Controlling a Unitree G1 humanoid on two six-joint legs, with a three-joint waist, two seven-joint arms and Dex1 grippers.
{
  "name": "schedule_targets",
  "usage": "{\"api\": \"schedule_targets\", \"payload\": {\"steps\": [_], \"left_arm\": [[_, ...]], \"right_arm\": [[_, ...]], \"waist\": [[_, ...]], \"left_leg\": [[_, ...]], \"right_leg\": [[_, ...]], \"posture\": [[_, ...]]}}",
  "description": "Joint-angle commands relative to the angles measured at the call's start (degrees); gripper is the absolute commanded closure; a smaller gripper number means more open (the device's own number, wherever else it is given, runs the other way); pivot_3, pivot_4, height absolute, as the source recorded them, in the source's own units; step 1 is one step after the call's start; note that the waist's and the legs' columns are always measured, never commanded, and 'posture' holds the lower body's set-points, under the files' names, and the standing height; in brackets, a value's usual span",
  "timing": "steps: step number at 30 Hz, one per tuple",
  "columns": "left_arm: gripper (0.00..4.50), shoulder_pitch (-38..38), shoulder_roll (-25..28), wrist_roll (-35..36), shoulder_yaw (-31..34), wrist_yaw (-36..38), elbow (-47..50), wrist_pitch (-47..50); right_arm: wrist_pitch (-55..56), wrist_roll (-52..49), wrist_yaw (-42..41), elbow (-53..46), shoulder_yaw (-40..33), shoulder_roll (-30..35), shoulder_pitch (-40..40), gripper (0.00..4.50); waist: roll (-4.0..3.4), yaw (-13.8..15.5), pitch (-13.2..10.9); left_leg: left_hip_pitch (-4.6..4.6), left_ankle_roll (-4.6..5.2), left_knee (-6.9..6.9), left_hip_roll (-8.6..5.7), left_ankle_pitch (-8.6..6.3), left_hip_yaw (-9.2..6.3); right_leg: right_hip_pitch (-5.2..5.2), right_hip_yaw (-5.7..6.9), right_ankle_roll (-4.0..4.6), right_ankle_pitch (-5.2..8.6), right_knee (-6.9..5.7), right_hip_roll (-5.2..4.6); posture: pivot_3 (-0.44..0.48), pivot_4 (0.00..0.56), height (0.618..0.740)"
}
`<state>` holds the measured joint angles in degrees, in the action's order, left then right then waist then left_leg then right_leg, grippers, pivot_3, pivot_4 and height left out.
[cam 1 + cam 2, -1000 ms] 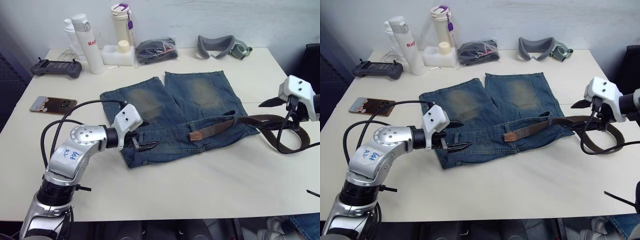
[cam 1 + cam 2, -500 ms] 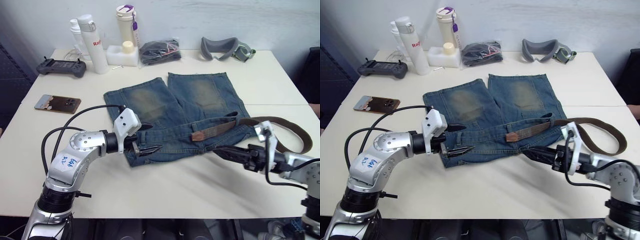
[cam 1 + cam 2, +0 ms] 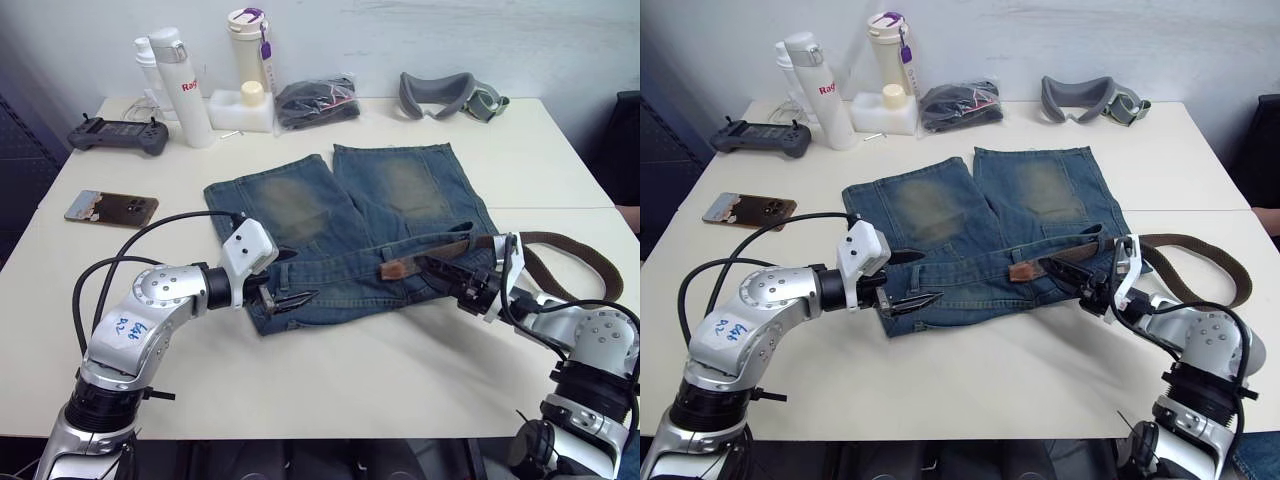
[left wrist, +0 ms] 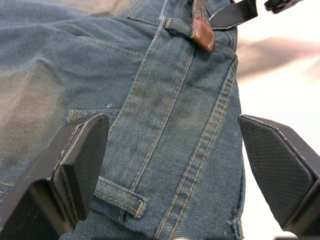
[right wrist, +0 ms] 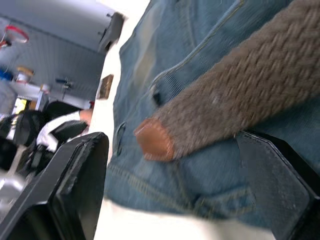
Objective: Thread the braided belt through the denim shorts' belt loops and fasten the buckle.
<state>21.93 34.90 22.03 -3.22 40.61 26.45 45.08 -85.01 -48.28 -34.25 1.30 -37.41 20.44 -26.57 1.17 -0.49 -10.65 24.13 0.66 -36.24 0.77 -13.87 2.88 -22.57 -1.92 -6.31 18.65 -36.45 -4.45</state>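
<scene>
We see the left arm bent at the elbow and reaching in from the near left, its forearm lying low and level, wrist pointing toward the right. The left gripper (image 3: 288, 297) has its two black fingers spread wide (the left wrist view shows a broad gap between the pads (image 4: 82, 155)). The right arm comes in from the near right, forearm low, wrist turned toward the left so the two arms point at one another. The right gripper (image 3: 447, 275) also has its fingers parted, holding nothing between them.
</scene>
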Motion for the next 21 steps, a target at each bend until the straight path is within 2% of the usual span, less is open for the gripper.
{"api": "schedule_targets", "payload": {"steps": [1,5,9,10,11,13,18,21], "left_arm": [[0.0,0.5,1.0,0.2,1.4,-1.3,2.1,0.9],[0.0,0.4,1.3,0.5,1.4,-1.8,2.5,1.1],[0.0,0.1,1.5,0.4,0.8,-2.0,2.4,0.8],[0.0,0.1,1.6,0.2,0.6,-2.0,2.3,0.6],[0.0,0.1,1.7,0.1,0.5,-2.0,2.2,0.5],[0.0,0.1,1.9,0.1,0.5,-1.9,2.2,0.4],[0.0,0.2,2.5,-0.1,0.5,-1.8,2.1,0.2],[0.0,0.4,2.4,-0.2,0.2,-1.9,1.9,0.1]], "right_arm": [[1.9,-0.7,3.3,2.1,-1.4,-0.7,-2.0,0.25],[3.7,-0.2,4.8,3.9,-0.2,-0.3,-1.3,0.25],[4.4,-4.2,5.5,5.2,-3.8,-1.6,-2.3,0.25],[4.2,-5.2,5.4,5.0,-4.1,-1.7,-2.1,0.81],[4.1,-5.9,5.4,4.9,-4.2,-1.8,-2.0,1.02],[4.0,-7.3,5.7,4.5,-4.5,-1.9,-1.7,1.92],[4.4,-10.6,7.0,4.4,-5.2,-2.0,-1.7,4.39],[5.7,-11.3,8.3,5.1,-4.6,-2.1,-2.3,4.47]], "waist": [[0.0,0.0,0.0],[0.0,-0.2,0.0],[0.0,-0.3,0.0],[0.0,-0.4,0.0],[0.0,-0.4,0.0],[0.0,-0.6,0.0],[0.0,-1.1,0.0],[0.0,-1.2,0.0]], "left_leg": [[0.0,0.0,0.0,0.0,0.0,0.0],[0.0,0.02,0.0,0.0,0.01,0.04],[0.0,0.02,0.01,0.0,0.01,0.04],[0.0,0.02,0.01,0.0,0.01,0.05],[0.0,0.02,0.01,0.0,0.01,0.05],[0.0,0.02,0.05,0.0,0.01,0.04],[0.0,0.02,0.09,0.01,0.01,0.04],[0.0,0.02,0.13,0.01,0.01,0.04]], "right_leg": [[0.0,0.0,0.0,0.0,0.0,0.0],[0.0,0.03,0.0,0.0,0.0,0.0],[0.0,0.03,0.0,0.0,0.01,0.0],[0.0,0.03,0.0,0.0,0.0,0.0],[0.0,0.03,0.0,0.0,0.0,0.0],[-0.01,0.03,0.0,0.0,0.01,0.0],[-0.01,0.02,0.0,0.0,0.04,0.0],[-0.02,0.01,0.0,0.0,0.06,0.01]], "posture": [[0.0,0.15,0.735],[0.0,0.15,0.735],[0.0,0.15,0.735],[0.0,0.15,0.735],[0.0,0.15,0.735],[0.0,0.15,0.735],[0.0,0.15,0.735],[0.0,0.15,0.735]]}}
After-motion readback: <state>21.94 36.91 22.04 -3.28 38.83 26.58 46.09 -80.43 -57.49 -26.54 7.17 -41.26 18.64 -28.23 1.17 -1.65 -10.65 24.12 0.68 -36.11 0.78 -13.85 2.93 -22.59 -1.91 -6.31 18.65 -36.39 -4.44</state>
